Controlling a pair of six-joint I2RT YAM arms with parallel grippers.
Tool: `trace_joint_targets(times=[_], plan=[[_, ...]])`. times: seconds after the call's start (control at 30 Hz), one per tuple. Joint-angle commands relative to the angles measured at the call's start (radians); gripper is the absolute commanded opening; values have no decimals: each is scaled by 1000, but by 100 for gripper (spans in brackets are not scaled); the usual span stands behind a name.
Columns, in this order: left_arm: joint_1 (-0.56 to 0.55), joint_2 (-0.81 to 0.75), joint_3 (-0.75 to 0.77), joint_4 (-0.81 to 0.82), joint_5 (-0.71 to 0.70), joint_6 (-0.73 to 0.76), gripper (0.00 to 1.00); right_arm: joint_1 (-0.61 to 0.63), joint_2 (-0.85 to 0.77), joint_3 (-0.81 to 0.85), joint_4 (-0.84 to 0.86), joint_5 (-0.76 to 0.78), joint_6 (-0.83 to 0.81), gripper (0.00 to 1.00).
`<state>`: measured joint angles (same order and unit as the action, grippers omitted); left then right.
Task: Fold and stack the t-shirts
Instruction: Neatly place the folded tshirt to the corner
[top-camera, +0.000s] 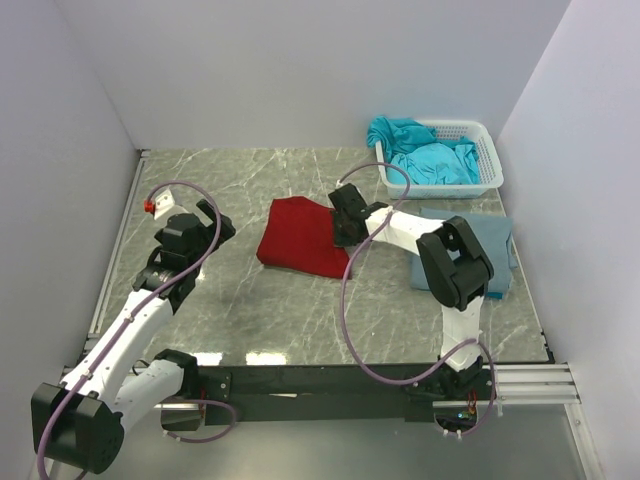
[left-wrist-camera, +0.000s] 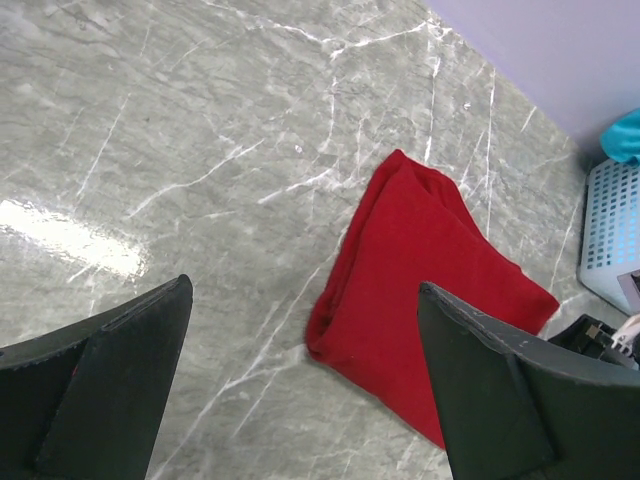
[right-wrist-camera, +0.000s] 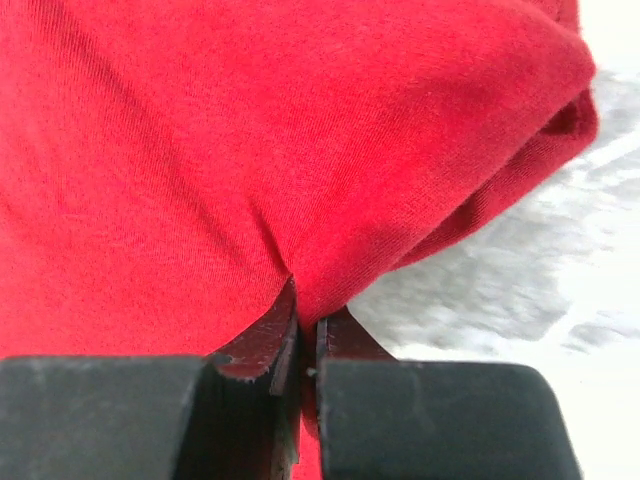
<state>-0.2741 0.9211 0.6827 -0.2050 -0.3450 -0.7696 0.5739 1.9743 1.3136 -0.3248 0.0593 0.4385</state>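
Leftmost, the left claw (top-camera: 212, 230) hung over the marble worktop (top-camera: 250, 300) with its two fingers spread wide. It was released, with nothing between them, and clear of the cloth. Near the middle lay the dark red t-shirt (top-camera: 298, 238), folded into a rough bundle on the worktop. At its right edge the right claw (top-camera: 345, 225) was clenched on a pinch of the red fabric, and the cloth puckered where the fingers (right-wrist-camera: 255, 345) met. Further right, partly under the right arm, a grey-blue t-shirt (top-camera: 497, 245) lay folded on the worktop. Behind it, in the far right corner, a white lattice basket (top-camera: 492, 165) held turquoise t-shirts (top-camera: 430, 158) — heaped, one spilling over the basket's left rim.
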Motion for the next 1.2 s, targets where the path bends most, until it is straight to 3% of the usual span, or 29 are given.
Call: trace_joint_targets(times=[0.0,0.27,0.53,1.17], plan=[[4,-11,3,22,-14,35,99,9,-72,-14,-167,141,-157,0],[4,19,12,33,20,73,99,15,-313,-88,-364,382,-294,0],[4,3,2,36,-11,75,99,12,-330,-34,-552,710,-316,0],[6,2,-3,41,-55,89,99,-97,-400,102,-709,867,-403,0]])
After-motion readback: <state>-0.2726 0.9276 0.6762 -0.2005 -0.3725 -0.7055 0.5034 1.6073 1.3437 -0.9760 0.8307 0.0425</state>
